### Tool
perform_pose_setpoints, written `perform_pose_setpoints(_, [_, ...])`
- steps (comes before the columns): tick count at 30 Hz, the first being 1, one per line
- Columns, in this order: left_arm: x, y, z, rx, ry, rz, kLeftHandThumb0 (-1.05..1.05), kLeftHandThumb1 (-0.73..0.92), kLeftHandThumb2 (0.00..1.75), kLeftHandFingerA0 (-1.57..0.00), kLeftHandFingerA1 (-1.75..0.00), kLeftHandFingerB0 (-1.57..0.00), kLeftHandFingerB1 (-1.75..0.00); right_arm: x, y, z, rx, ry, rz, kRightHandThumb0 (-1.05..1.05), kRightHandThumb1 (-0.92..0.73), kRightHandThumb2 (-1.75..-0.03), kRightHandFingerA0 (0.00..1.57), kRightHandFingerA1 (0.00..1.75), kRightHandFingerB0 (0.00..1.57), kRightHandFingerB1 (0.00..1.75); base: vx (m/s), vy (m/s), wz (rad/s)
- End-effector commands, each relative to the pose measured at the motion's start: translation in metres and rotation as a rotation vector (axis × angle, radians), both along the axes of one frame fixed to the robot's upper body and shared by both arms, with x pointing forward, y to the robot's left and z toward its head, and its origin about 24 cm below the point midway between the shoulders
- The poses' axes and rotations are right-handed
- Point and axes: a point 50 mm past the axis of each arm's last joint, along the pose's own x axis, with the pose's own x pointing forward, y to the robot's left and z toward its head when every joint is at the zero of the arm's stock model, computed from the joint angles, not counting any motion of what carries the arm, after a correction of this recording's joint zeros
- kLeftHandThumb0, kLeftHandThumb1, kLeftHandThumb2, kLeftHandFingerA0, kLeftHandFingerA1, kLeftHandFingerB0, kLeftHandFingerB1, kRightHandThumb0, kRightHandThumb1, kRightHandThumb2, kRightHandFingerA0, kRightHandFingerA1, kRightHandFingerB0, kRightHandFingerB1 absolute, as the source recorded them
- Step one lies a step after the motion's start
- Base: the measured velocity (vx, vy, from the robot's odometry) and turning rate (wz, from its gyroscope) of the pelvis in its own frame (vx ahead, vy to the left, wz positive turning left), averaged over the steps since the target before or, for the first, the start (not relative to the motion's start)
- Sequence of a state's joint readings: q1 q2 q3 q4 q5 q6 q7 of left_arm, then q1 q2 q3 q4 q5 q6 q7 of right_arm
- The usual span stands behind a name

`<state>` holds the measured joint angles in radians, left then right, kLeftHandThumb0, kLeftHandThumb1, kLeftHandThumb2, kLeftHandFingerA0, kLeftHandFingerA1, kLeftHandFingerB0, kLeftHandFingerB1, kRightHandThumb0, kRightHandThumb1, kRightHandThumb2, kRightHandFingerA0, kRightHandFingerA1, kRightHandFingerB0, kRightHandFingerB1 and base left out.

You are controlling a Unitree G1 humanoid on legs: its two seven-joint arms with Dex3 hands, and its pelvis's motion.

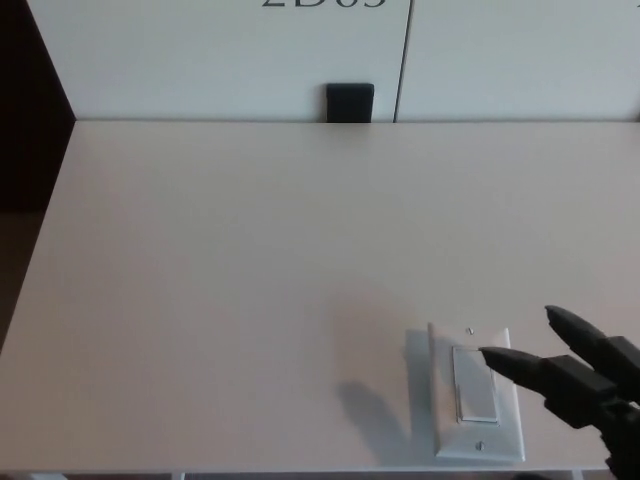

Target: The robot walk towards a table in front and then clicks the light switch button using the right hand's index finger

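Head view: a white light switch (476, 390) is seen at five o'clock on the pale counter (250, 280). Above its rocker hovers one fingertip (494, 355) of the right hand (585, 385), fingers spread, nothing grasped.

White table (250, 260) bears a light switch (476, 391).

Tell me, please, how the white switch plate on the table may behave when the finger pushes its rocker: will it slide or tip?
The switch plate lies flat on the smooth table, with no fastening visible, so it could slide under a sideways push. Tipping seems unlikely: it looks low and broad. The right hand points one of its fingers at the rocker from the side, so pressing downward is probably safer.
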<state>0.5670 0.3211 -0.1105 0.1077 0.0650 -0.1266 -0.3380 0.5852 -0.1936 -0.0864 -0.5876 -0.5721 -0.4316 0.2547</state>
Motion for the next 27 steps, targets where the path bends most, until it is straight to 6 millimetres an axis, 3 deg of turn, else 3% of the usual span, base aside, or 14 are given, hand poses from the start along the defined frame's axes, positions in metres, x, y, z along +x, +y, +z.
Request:
perform_pose_setpoints(1, [-0.002,0.002,0.006,0.053,0.004,-0.101,-0.35,0.6,0.58,-0.52,-0.42,-0.47,-0.38,0.014,0.006,-0.062,-0.561,-0.014,-0.075,-0.64,-0.72,-0.65,0.0,0.12,0.24,0.3,0.0,0.0,0.0])
perform_pose_setpoints(2, [-0.002,0.002,0.006,0.051,0.005,-0.099,-0.36,0.6,0.58,-0.52,-0.42,-0.48,-0.38,0.014,0.006,-0.065,-0.572,-0.01,-0.076,-0.71,-0.58,-0.87,0.0,0.17,0.2,0.4,0.0,0.0,0.0])
perform_pose_setpoints(3, [-0.002,0.002,0.007,0.051,0.007,-0.097,-0.36,0.6,0.58,-0.52,-0.42,-0.48,-0.38,0.014,0.006,-0.066,-0.575,-0.009,-0.078,-0.71,-0.58,-0.87,0.0,0.17,0.2,0.4,0.0,0.0,0.0])
perform_pose_setpoints(4, [-0.002,0.002,0.006,0.049,0.007,-0.095,-0.36,0.59,0.58,-0.53,-0.42,-0.48,-0.38,0.014,0.006,-0.069,-0.576,-0.008,-0.08,-0.66,-0.7,-0.61,0.0,0.2,0.24,0.29,0.0,0.0,0.0])
perform_pose_setpoints(5, [-0.002,0.002,0.006,0.049,0.007,-0.094,-0.36,0.59,0.58,-0.53,-0.42,-0.48,-0.38,0.014,0.006,-0.07,-0.577,-0.009,-0.081,-0.66,-0.7,-0.61,0.0,0.2,0.24,0.29,0.0,0.0,0.0])
perform_pose_setpoints(6, [-0.002,0.002,0.006,0.049,0.007,-0.093,-0.36,0.59,0.57,-0.54,-0.43,-0.49,-0.38,0.014,0.006,-0.072,-0.585,0.0,-0.081,-0.73,-0.57,-0.87,0.0,0.16,0.22,0.4,0.0,0.0,0.0])
perform_pose_setpoints(7, [-0.002,0.002,0.006,0.048,0.004,-0.098,-0.36,0.6,0.58,-0.54,-0.43,-0.49,-0.38,0.014,0.007,-0.074,-0.601,0.002,-0.08,-0.73,-0.58,-0.88,0.0,0.18,0.23,0.41,0.0,0.0,0.0])
perform_pose_setpoints(8, [-0.001,0.003,0.006,0.048,0.002,-0.099,-0.36,0.59,0.58,-0.55,-0.43,-0.49,-0.38,0.014,0.007,-0.075,-0.608,0.0,-0.08,-0.67,-0.71,-0.62,0.0,0.21,0.24,0.29,0.0,0.0,0.0])
perform_pose_setpoints(9, [-0.001,0.003,0.007,0.05,0.002,-0.097,-0.36,0.59,0.58,-0.55,-0.43,-0.49,-0.38,0.015,0.007,-0.076,-0.61,-0.003,-0.079,-0.67,-0.71,-0.62,0.0,0.21,0.24,0.29,0.0,0.0,0.0])
perform_pose_setpoints(11, [-0.001,0.002,0.007,0.054,0.001,-0.104,-0.34,0.6,0.58,-0.54,-0.43,-0.49,-0.38,0.015,0.008,-0.08,-0.638,0.021,-0.076,-0.66,-0.72,-0.66,0.0,0.14,0.22,0.29,0.0,0.0,0.0])
perform_pose_setpoints(14, [-0.001,0.002,0.008,0.059,0.003,-0.113,-0.35,0.6,0.58,-0.54,-0.43,-0.49,-0.38,0.015,0.008,-0.082,-0.66,0.026,-0.07,-0.68,-0.74,-0.64,0.0,0.2,0.23,0.29,0.0,0.0,0.0])
perform_pose_setpoints(15, [-0.001,0.002,0.008,0.058,0.003,-0.113,-0.35,0.59,0.58,-0.55,-0.43,-0.49,-0.38,0.015,0.008,-0.082,-0.664,0.026,-0.07,-0.76,-0.61,-0.91,0.0,0.19,0.21,0.4,0.0,0.0,0.0])
perform_pose_setpoints(27, [-0.001,0.003,0.008,0.064,0.013,-0.129,-0.36,0.6,0.58,-0.53,-0.42,-0.47,-0.38,0.01,0.013,-0.079,-0.73,0.017,-0.107,-0.77,-0.6,-0.9,0.0,0.21,0.2,0.4,0.0,0.0,0.0])
